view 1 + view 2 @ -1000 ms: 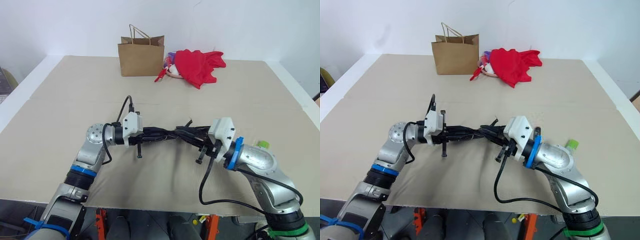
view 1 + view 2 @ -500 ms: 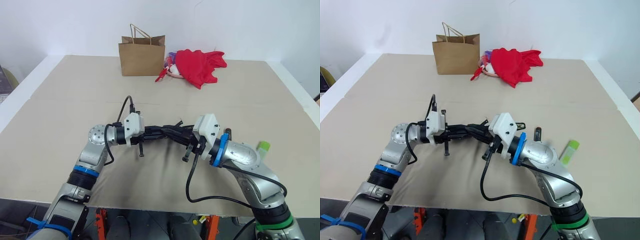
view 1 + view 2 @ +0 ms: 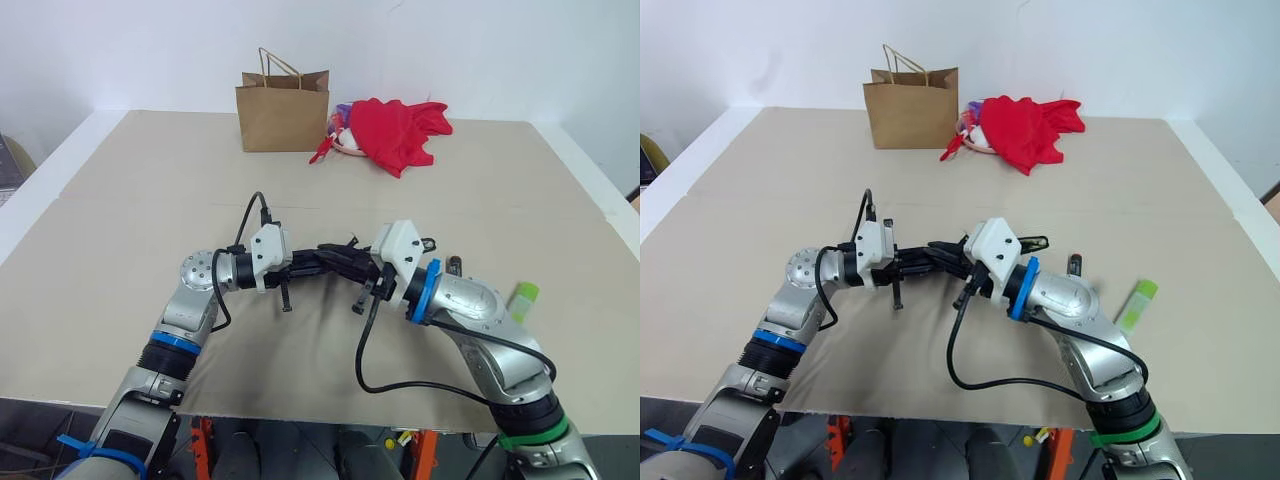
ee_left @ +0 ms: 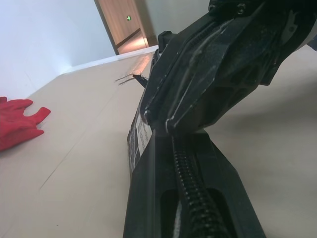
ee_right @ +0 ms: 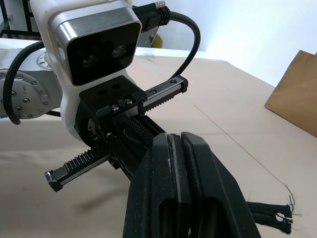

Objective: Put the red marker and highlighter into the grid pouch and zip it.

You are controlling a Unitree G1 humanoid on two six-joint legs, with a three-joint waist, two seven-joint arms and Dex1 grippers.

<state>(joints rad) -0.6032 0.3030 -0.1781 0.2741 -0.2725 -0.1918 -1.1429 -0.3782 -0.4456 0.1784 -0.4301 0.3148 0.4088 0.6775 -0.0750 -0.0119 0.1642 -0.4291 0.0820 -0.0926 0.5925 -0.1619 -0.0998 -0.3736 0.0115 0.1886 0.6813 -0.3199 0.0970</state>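
Observation:
The grid pouch [image 3: 330,261] hangs bunched above the table between my two grippers; its white label [image 4: 141,138] faces the left wrist camera. My left gripper [image 3: 306,266] is shut on its left end. My right gripper [image 3: 353,268] is shut on the pouch close beside it, fingers [image 5: 184,168] pressed together, and a black cord [image 5: 270,214] trails off past them. The light-green highlighter [image 3: 524,297] lies on the table right of my right arm. A slim dark end, apparently the red marker [image 3: 455,266], pokes out behind my right forearm.
A brown paper bag [image 3: 283,112] stands at the back of the table [image 3: 130,210], with a red cloth [image 3: 398,131] heaped beside it on the right. A black cable [image 3: 366,352] loops down from my right wrist. The table's front edge runs just below my arms.
My right gripper has moved left toward the left one along the pouch, whose far end now shows behind it. The highlighter and the dark pen end now show beside my right arm. The left gripper stayed put.

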